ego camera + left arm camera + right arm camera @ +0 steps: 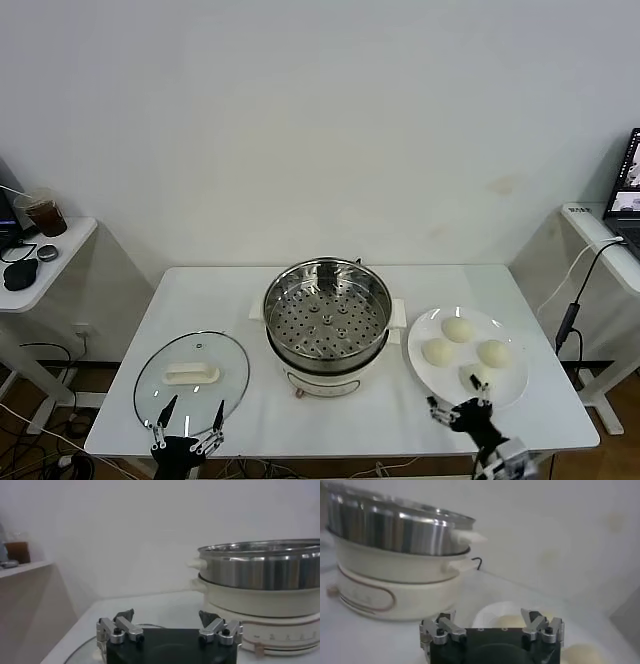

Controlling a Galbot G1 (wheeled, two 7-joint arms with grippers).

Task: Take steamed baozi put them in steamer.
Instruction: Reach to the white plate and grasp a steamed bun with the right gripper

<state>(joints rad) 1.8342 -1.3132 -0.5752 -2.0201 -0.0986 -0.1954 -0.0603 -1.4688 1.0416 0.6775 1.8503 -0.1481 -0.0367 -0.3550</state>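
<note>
The steamer (327,328) is a shiny steel pot with a perforated tray on a white base, at the table's middle. It holds no buns. Four cream-white baozi lie on a white plate (424,375) to its right: one at the back (458,329), one on the left (438,351), one on the right (493,353), one at the front (477,376). My right gripper (461,405) is open, just in front of the plate. My left gripper (189,420) is open over the front edge of the glass lid (191,383). The steamer also shows in the left wrist view (260,582) and the right wrist view (400,560).
The glass lid with its white handle (192,375) lies flat at the table's front left. A side table (45,262) at far left carries a cup and a mouse. A desk with a laptop (626,195) and a hanging cable stands at far right.
</note>
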